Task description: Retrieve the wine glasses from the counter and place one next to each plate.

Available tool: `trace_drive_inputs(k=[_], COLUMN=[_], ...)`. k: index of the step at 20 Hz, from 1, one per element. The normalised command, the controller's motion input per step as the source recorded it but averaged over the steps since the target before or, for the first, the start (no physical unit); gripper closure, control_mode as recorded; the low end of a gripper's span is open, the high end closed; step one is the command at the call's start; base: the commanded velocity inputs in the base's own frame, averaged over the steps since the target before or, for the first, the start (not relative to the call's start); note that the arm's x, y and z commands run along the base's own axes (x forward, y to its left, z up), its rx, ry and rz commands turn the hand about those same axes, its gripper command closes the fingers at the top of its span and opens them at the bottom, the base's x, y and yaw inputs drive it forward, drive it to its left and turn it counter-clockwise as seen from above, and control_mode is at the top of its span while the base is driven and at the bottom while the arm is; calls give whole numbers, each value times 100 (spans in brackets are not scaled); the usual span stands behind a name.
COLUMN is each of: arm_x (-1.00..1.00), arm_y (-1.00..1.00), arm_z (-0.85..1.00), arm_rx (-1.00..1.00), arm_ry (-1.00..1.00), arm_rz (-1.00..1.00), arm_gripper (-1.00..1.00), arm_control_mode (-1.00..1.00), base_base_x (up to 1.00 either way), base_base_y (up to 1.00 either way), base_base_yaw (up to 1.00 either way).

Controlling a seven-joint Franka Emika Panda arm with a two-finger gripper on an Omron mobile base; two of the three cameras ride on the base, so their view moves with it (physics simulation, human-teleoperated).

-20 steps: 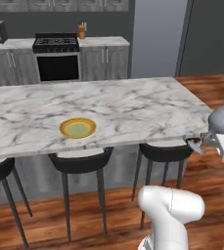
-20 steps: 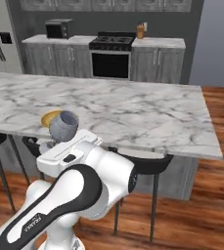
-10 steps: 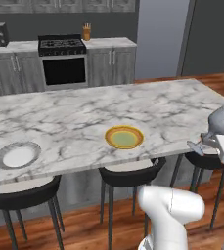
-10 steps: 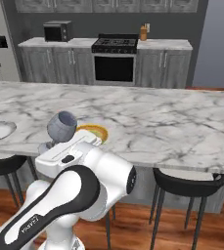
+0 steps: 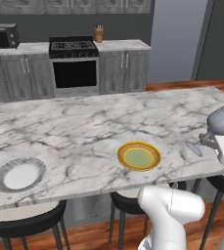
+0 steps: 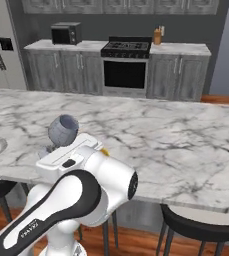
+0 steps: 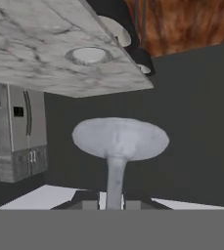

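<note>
That long white island top with grey veins reads as polished marble — smooth, low sheen. The smoky grey goblet looks like frosted, matt glass. The round yellow plate with the greenish centre seems glazed ceramic, the floor of reddish planks warm wood, and the black round stool seat matt.

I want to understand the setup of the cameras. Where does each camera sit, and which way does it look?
Left base view: behind the arm's left, looking forward and down over the island; white arm lower right, gripper shut on the wine glass, which lies tilted.
Right base view: behind the arm's right, facing the same way; arm lower left, glass above it.
Hand view: on the hand, rolled, looking along the glass stem to its foot.
Shared: both base views show the island, stove and glass.
</note>
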Motion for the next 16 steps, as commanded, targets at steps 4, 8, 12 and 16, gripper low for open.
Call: trace_drive_inputs(k=[4, 8, 12, 16], arm_x=[0, 0, 0, 3], arm_y=[0, 0, 0, -6], arm_z=[0, 0, 0, 0], arm_rx=[0, 0, 0, 0], arm_ry=[0, 0, 0, 0], arm_rz=[0, 0, 0, 6], arm_gripper=[100, 100, 100, 100], arm_control_mode=[100, 100, 100, -100], base_base_x=[12, 0, 0, 2], base_base_y=[-14, -2, 0, -1], base_base_yaw=[32, 20, 15, 6])
